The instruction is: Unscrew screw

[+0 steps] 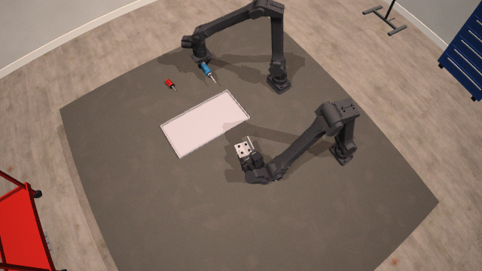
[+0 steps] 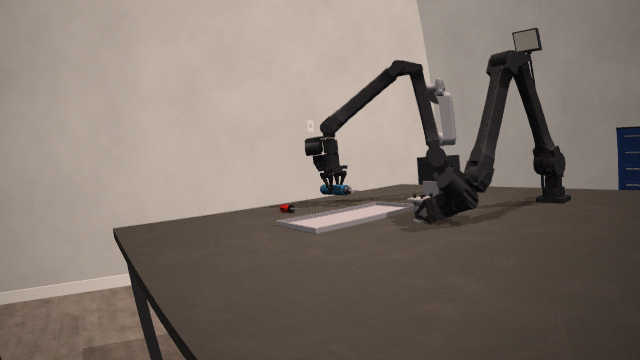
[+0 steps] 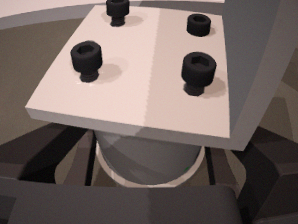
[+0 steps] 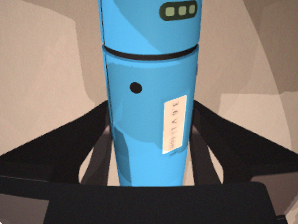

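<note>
The joint module (image 2: 418, 203) stands on the table beside the white tray. In the left wrist view its white bracket plate (image 3: 145, 75) carries four black socket screws. Three stand raised on their shanks; the far right screw (image 3: 199, 23) sits lowest, close to the plate. My left gripper (image 1: 250, 159) (image 2: 426, 210) (image 3: 150, 111) is low at the table, its fingers on both sides of the module's grey round body (image 3: 150, 155). My right gripper (image 1: 202, 64) (image 2: 334, 181) (image 4: 150, 110) is shut on the blue electric screwdriver (image 1: 205, 70) (image 2: 335, 189) (image 4: 150, 100), held a little above the table, far from the module.
A white tray (image 1: 203, 120) (image 2: 345, 215) lies flat between the two grippers. A small red screwdriver (image 1: 169, 83) (image 2: 286, 208) lies on the table left of the blue one. A red cart (image 1: 19, 229) stands off the table's corner.
</note>
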`<state>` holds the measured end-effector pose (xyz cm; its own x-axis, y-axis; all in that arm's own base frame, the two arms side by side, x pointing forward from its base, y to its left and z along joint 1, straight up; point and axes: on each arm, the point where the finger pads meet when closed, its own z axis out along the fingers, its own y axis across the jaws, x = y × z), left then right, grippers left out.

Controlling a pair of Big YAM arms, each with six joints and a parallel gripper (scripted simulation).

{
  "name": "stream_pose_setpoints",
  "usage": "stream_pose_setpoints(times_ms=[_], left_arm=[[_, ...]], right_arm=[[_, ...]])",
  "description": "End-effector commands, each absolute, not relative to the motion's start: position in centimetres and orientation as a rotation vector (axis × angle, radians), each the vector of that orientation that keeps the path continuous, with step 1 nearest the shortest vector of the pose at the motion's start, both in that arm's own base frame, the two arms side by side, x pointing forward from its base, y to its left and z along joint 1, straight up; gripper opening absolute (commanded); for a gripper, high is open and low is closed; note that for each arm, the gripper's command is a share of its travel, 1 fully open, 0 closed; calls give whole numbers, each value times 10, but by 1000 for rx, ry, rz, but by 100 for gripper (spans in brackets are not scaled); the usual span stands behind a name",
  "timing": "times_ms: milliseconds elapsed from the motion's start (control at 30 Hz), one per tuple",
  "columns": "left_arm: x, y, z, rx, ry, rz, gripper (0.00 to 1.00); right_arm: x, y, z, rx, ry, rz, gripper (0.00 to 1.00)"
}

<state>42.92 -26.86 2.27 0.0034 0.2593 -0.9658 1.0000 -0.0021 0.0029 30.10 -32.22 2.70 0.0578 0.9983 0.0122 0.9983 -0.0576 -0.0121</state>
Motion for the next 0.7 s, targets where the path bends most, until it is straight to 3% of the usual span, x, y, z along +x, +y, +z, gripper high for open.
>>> stream_pose_setpoints(times_ms=[0, 667], left_arm=[[437, -271, 30, 1404, 1376, -1056, 59], [437, -271, 30, 1404, 1376, -1056, 59]], right_arm=[[328, -339, 68, -2330, -2204, 1, 42], [327, -339, 94, -2332, -2205, 1, 42]])
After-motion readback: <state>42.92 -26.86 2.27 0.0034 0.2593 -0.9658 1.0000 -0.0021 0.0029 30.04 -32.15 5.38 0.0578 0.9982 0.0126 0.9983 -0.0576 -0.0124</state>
